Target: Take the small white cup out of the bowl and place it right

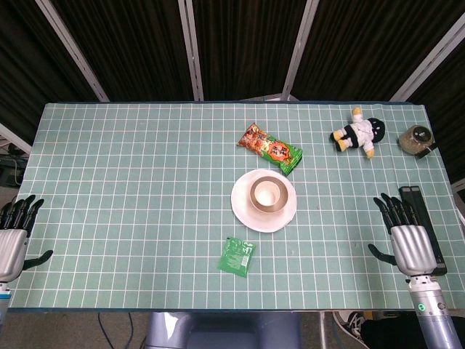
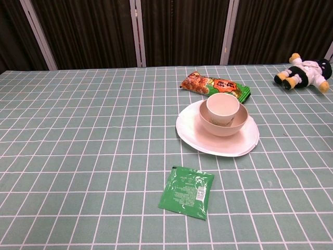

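Note:
A small white cup stands upright inside a beige bowl, and the bowl rests on a white plate near the middle of the table. My right hand lies at the table's right front edge, fingers spread, holding nothing, well to the right of the plate. My left hand sits at the left front edge, also with fingers apart and nothing in it. Neither hand appears in the chest view.
A snack packet lies just behind the plate. A green sachet lies in front of it. A plush doll and a glass jar sit at the back right. A black bar lies beside my right hand.

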Available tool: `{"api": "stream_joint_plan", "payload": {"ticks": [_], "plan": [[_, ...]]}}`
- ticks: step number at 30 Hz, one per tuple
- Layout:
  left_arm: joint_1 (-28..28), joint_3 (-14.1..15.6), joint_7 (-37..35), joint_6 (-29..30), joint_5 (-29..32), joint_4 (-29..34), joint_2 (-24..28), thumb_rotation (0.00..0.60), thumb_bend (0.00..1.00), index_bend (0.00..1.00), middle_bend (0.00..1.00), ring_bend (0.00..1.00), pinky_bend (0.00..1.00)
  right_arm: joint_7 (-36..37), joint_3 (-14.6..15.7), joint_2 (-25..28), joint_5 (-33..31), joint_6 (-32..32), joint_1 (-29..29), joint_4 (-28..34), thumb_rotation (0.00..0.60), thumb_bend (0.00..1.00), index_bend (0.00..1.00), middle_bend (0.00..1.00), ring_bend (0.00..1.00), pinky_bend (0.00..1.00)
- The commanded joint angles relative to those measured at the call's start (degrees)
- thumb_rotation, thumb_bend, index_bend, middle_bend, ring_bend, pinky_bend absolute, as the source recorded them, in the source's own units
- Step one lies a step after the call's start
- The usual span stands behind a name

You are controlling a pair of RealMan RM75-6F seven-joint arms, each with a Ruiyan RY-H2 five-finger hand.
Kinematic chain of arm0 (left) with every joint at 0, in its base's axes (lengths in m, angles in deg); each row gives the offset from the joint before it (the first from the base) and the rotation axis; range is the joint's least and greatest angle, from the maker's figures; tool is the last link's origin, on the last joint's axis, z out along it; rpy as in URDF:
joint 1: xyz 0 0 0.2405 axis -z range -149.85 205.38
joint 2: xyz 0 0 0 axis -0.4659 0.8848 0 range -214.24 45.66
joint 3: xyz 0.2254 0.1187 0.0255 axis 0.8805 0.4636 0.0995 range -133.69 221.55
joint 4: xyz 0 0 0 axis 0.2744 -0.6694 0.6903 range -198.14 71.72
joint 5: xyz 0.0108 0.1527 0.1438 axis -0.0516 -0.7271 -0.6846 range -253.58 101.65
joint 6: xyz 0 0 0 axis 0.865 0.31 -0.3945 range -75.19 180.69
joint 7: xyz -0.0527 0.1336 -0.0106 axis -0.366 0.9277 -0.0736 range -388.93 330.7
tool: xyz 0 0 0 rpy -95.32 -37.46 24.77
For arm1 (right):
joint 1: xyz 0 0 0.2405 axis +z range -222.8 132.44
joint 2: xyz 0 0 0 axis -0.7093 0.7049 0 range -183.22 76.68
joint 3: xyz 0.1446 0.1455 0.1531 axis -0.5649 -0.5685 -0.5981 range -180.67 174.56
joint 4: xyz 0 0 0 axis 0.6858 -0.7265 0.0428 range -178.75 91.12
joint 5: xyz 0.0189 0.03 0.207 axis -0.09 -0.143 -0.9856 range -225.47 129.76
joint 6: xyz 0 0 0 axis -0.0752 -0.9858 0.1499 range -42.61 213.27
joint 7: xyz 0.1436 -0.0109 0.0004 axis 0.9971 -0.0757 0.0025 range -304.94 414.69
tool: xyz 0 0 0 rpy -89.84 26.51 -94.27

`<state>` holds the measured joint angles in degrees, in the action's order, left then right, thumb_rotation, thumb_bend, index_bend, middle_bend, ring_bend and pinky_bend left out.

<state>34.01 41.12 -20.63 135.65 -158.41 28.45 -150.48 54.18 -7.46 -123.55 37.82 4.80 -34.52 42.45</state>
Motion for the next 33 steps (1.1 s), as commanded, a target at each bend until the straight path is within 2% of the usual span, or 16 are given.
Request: {"api": "stream_joint_plan", "payload": {"ticks": [1, 10, 11, 12, 13, 14, 15, 16, 17, 18, 20, 21, 22, 26, 29, 33], "plan": [[0.01, 0.03, -0.02, -0.06, 0.01, -0.03, 0.01, 0.600, 0.00, 0.00, 0.00, 0.00, 0.00, -0.02, 0.00, -0.05, -0.01, 0.11, 0.06, -0.02, 0.600, 0.11, 0.00, 0.00, 0.00, 0.00], [-0.16, -0.15, -1.01, 0.22, 0.14, 0.02, 0.45, 0.600, 0.00, 0.00, 0.00, 0.00, 0.00, -1.80, -0.67, -0.95, 0.44, 1.07, 1.50, 1.67, 0.600, 0.11, 0.00, 0.00, 0.00, 0.00], [-0.15, -0.19, -1.17, 0.19, 0.19, 0.03, 0.50, 0.600, 0.00, 0.00, 0.00, 0.00, 0.00, -2.32, -0.93, -1.19, 0.42, 1.23, 1.85, 2.09, 0.600, 0.11, 0.14, 0.00, 0.00, 0.00], [-0.13, -0.24, -1.41, 0.14, 0.24, 0.05, 0.59, 0.600, 0.00, 0.00, 0.00, 0.00, 0.00, -2.85, -1.22, -1.49, 0.51, 1.56, 2.37, 2.60, 0.600, 0.11, 0.32, 0.00, 0.00, 0.00], [-0.10, -0.28, -1.66, 0.07, 0.30, 0.06, 0.69, 0.600, 0.00, 0.00, 0.00, 0.00, 0.00, -3.45, -1.56, -1.82, 0.52, 2.09, 3.00, 3.18, 0.600, 0.11, 0.62, 0.00, 0.00, 0.00], [-0.08, -0.34, -1.94, 0.02, 0.34, 0.07, 0.81, 0.600, 0.00, 0.00, 0.00, 0.00, 0.00, -4.40, -2.11, -2.30, 0.41, 2.98, 4.00, 4.02, 0.600, 0.11, 0.82, 0.00, 0.00, 0.00], [-0.07, -0.36, -2.16, 0.00, 0.35, 0.09, 0.89, 0.600, 0.00, 0.00, 0.00, 0.00, 0.00, -5.20, -2.57, -2.69, 0.26, 3.72, 4.82, 4.71, 0.600, 0.11, 0.99, 0.00, 0.00, 0.00], [-0.07, -0.36, -2.31, -0.03, 0.34, 0.10, 0.95, 0.600, 0.00, 0.00, 0.00, 0.00, 0.00, -5.77, -2.92, -3.00, 0.13, 4.21, 5.38, 5.17, 0.600, 0.11, 1.00, 0.00, 0.00, 0.00], [-0.07, -0.36, -2.57, -0.06, 0.34, 0.13, 1.08, 0.600, 0.00, 0.00, 0.00, 0.00, 0.00, -6.97, -3.68, -3.76, 0.07, 5.22, 6.69, 6.04, 0.600, 0.11, 0.93, 0.00, 0.00, 0.00], [-0.07, -0.38, -2.91, -0.08, 0.29, 0.23, 1.25, 0.600, 0.00, 0.00, 0.00, 0.00, 0.00, -8.77, -4.67, -4.83, -0.56, 6.27, 8.06, 6.80, 0.600, 0.11, 0.77, 0.00, 0.00, 0.00], [-0.07, -0.37, -3.36, -0.13, 0.23, 0.36, 1.48, 0.600, 0.00, 0.00, 0.00, 0.00, 0.00, -11.22, -5.87, -6.52, -1.74, 7.77, 9.86, 7.81, 0.600, 0.12, 0.22, 0.00, 0.00, 0.00], [-0.03, -0.33, -3.57, -0.20, 0.14, 0.43, 1.60, 0.600, 0.00, 0.00, 0.00, 0.00, 0.00, -12.55, -6.74, -7.90, -2.71, 9.06, 11.28, 8.63, 0.600, 0.12, 0.11, 0.00, 0.00, 0.00], [-0.03, -0.34, -3.62, -0.22, 0.16, 0.46, 1.66, 0.600, 0.00, 0.00, 0.00, 0.00, 0.00, -13.49, -7.26, -8.72, -3.61, 9.72, 12.00, 9.01, 0.600, 0.12, 0.10, 0.00, 0.00, 0.00], [0.02, -0.40, -3.37, -0.16, 0.16, 0.48, 1.56, 0.600, 0.00, 0.00, 0.00, 0.00, 0.00, -17.36, -9.15, -12.66, -6.61, 11.76, 15.13, 9.51, 0.600, 0.13, 0.21, 0.00, 0.00, 0.00], [0.05, -0.33, -3.58, -0.28, 0.10, 0.56, 1.64, 0.600, 0.00, 0.00, 0.00, 0.00, 0.00, -20.42, -10.17, -15.13, -8.62, 12.85, 17.07, 8.95, 0.600, 0.13, 0.23, 0.00, 0.00, 0.00], [0.08, -0.26, -4.07, -0.40, 0.00, 0.47, 1.78, 0.600, 0.00, 0.00, 0.00, 0.00, 0.00, -25.45, -12.39, -19.01, -14.68, 16.05, 20.86, 7.85, 0.600, 0.14, 0.23, 0.00, 0.00, 0.00]]}}
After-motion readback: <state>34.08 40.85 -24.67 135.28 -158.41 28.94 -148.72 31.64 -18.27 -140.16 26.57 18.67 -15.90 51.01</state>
